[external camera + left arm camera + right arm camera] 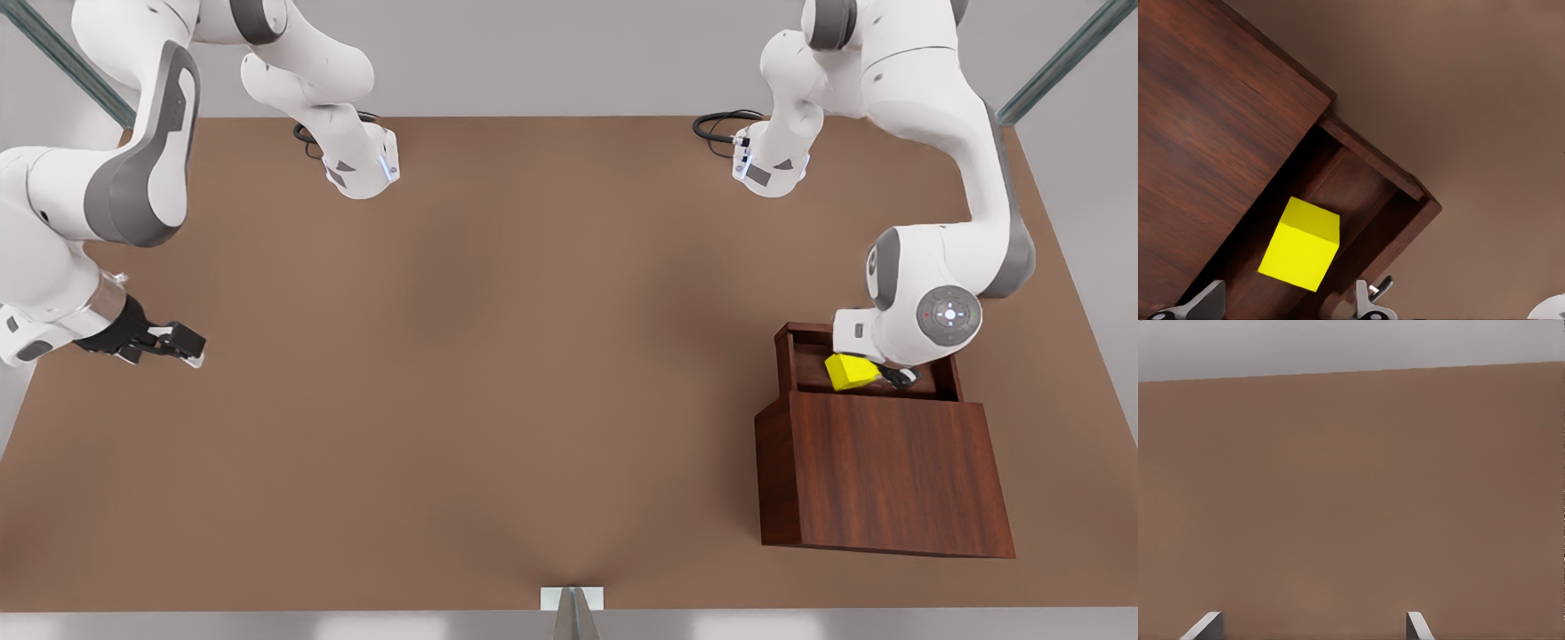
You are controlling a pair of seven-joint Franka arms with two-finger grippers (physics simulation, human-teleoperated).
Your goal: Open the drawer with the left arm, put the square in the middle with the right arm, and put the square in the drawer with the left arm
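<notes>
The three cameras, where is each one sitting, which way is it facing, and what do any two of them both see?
Front view: high above the table, looking down; both arms, right gripper waiting at its left.
Left wrist view: on the left arm over the open drawer, looking down at the square; open left gripper fingertips show.
Right wrist view: low, facing across bare tabletop; open fingertips show.
Shared: front and left wrist views both show the cabinet, drawer and square.
</notes>
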